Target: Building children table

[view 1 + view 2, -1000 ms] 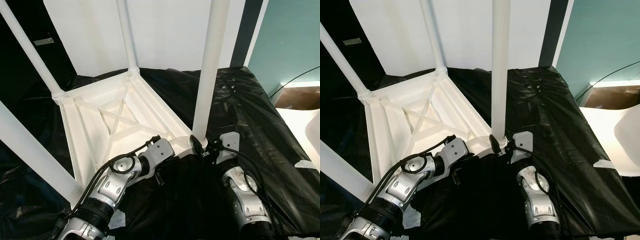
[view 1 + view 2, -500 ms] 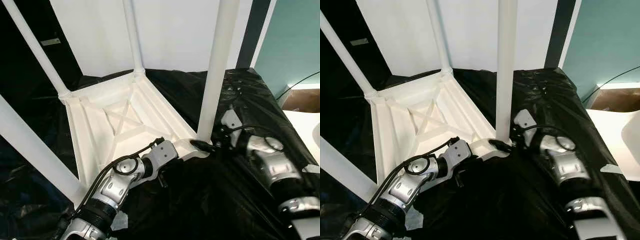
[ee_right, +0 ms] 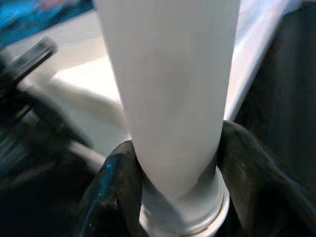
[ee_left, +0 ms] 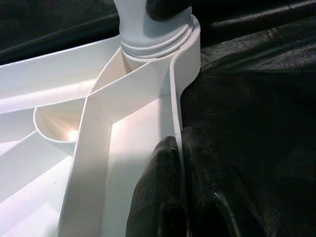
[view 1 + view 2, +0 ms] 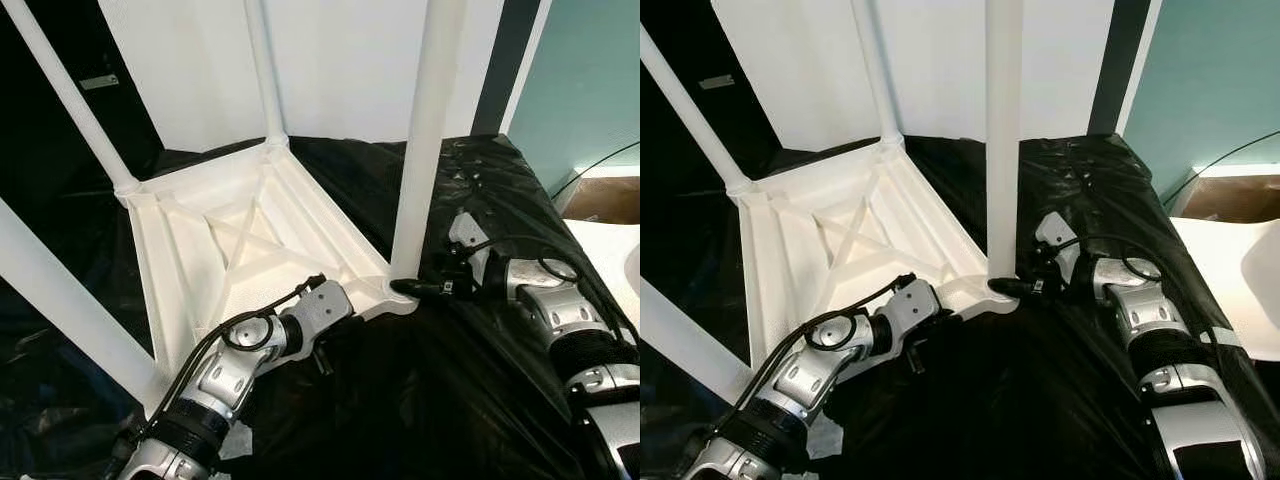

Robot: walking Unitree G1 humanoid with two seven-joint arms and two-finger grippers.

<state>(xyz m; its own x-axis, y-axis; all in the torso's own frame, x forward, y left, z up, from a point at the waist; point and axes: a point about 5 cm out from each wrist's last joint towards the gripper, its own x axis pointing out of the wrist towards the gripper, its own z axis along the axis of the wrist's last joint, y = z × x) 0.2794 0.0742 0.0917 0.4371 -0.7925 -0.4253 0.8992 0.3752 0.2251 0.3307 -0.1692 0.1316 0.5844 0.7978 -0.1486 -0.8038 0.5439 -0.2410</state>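
Black sheeting [image 5: 500, 200] under upturned table [image 5: 250, 240] (right hand [image 3: 173, 197] round leg [image 5: 425, 140]).

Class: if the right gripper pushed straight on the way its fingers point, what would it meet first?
The right gripper already straddles the white table leg at its base, so the leg comes first, probably at once.

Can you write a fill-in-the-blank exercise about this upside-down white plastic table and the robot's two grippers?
1. The white plastic children's table lies ____ on the black plastic sheet.
2. The right gripper closes around the base of the nearest white ____.
3. The left gripper pinches the tabletop's thin ____.
4. ____ legs stand in its corners.

Missing: upside down; leg; rim; Four
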